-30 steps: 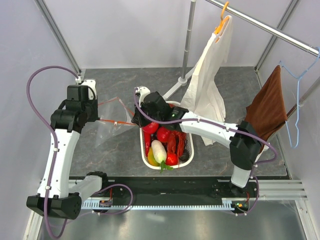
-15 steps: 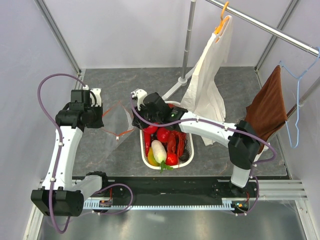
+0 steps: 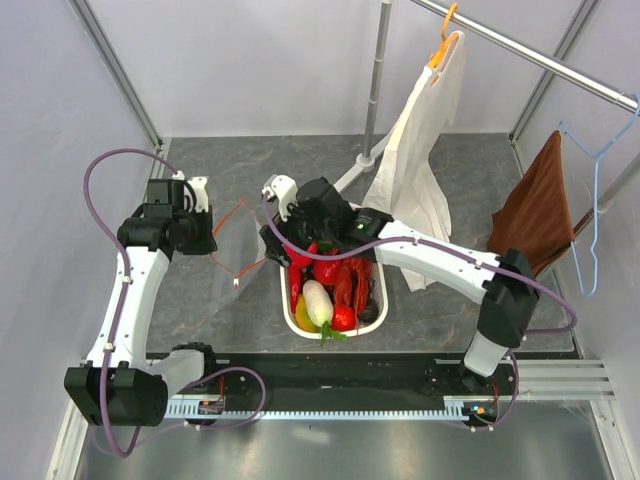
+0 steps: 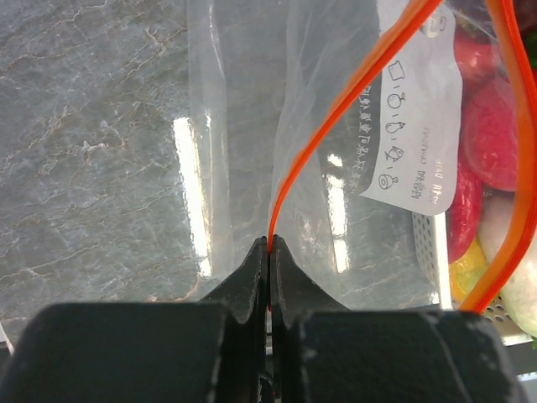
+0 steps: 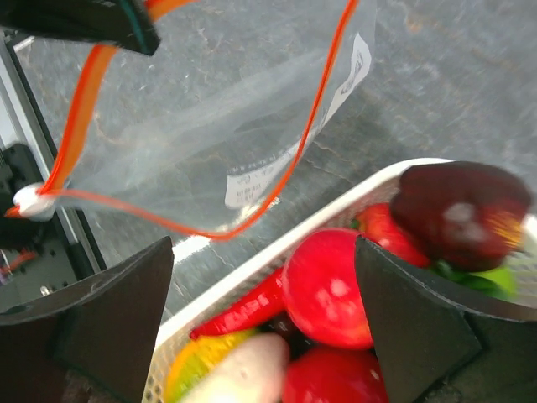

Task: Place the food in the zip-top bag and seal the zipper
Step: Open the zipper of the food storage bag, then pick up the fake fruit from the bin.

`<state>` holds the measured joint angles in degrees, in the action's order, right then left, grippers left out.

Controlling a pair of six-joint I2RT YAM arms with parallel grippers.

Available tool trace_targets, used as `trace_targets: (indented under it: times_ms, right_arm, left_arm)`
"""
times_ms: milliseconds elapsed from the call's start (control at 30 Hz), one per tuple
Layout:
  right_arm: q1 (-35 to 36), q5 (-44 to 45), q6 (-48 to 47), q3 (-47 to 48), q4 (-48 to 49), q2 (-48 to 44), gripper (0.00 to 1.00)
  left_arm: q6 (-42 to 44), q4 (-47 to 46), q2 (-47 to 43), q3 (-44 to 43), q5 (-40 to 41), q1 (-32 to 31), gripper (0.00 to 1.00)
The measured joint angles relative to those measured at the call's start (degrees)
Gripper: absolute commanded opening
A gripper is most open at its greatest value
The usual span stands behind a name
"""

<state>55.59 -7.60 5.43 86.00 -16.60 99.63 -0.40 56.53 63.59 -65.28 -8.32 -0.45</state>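
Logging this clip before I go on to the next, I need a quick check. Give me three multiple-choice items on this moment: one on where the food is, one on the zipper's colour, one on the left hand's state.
1. Where does the food lie?
A) in the white slotted basket
B) loose on the tabletop
C) up on the hanger rail

2. What colour is the zipper of the zip-top bag?
A) blue
B) orange-red
C) green

3. How is the left hand?
A) open above the basket
B) shut on the zipper
C) open, lying on the tabletop

Answers:
1 A, the toy produce is heaped within the basket's rim.
2 B, both wrist views show an orange-red strip along the bag's mouth.
3 B, its fingers meet on the strip in the left wrist view.
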Motion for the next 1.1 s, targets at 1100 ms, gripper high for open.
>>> trace_targets:
  times_ms: [1100]
  right_arm:
    - [2.7,14.9,-18.2,-2.7,-7.5,3.6,0.97]
  left_arm:
    - [-1.2,-2.2,1.0,0.1,-1.7,0.0,0.02]
